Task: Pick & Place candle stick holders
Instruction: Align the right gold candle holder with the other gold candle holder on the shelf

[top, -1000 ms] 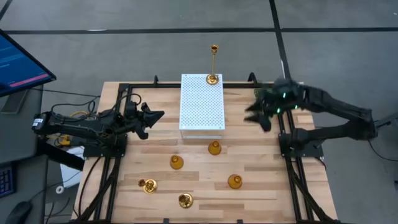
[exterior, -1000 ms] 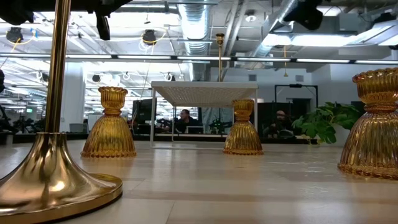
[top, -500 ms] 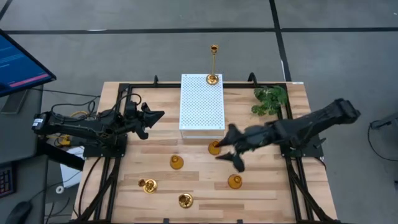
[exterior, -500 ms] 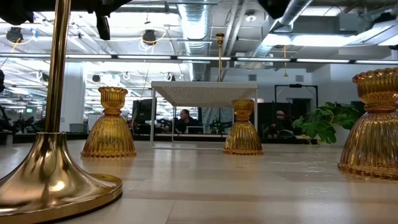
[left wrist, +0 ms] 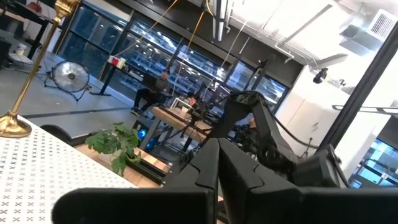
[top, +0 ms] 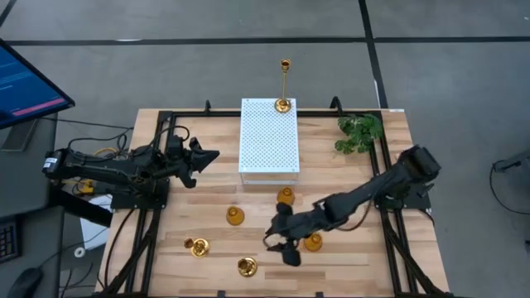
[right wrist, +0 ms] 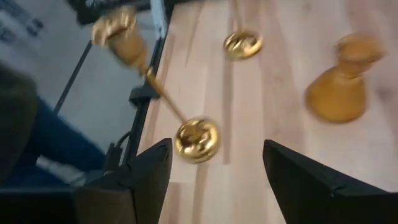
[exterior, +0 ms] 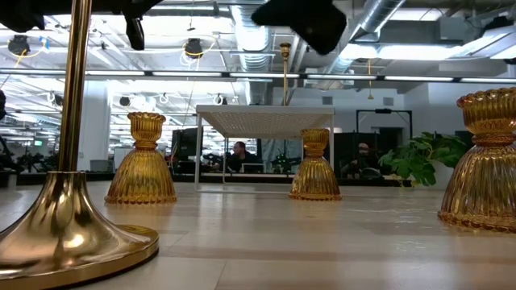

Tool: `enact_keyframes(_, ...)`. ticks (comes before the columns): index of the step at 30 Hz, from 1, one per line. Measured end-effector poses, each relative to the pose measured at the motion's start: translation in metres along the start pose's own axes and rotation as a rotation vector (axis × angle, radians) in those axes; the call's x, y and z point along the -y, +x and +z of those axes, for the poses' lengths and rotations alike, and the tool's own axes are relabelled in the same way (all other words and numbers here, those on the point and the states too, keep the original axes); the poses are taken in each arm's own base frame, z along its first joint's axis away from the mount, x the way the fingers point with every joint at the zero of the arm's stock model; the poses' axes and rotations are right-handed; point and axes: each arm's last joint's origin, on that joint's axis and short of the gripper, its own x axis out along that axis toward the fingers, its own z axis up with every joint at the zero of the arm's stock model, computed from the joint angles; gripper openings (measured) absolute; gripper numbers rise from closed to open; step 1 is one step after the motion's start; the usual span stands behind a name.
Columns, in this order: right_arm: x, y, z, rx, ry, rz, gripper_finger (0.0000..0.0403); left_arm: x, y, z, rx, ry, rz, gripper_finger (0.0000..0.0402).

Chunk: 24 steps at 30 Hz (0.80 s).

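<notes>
The right hand point(top: 280, 242) hung spread and empty over the tabletop's point(top: 348, 257) near half, among five candle stick holders: one point(top: 312, 241) just beside it, others at point(top: 286, 196), point(top: 235, 216), point(top: 198, 247) and point(top: 246, 266), with open wood between them. A tall-stemmed holder point(top: 284, 103) stood at the far edge of the white perforated box point(top: 268, 136). The left hand point(top: 211, 154), clenched on nothing, waited beside the box. Only the low view showed the box raised on legs point(exterior: 265, 121). A plant point(top: 359, 132) sat in the far right corner. No writing was readable.
</notes>
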Motion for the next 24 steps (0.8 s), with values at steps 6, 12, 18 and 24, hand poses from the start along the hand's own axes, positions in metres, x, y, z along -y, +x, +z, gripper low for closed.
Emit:
enact_keyframes(6,0.001,0.038,-0.016,-0.057,-0.022,0.062,0.0257,0.0,0.0,0.0,0.0,0.001,0.0,0.0008)
enact_keyframes(12,0.004,0.061,-0.016,0.049,-0.041,0.098,0.0259,0.0,0.0,0.0,0.0,0.004,0.0,0.0008)
enact_keyframes(18,0.006,0.065,-0.014,0.082,-0.114,0.12,0.026,0.0,0.0,0.0,0.0,0.004,0.0,0.0008)
enact_keyframes(24,0.009,0.064,-0.007,0.139,-0.167,0.135,0.0261,0.0,0.0,0.0,0.0,0.001,0.0,0.0008)
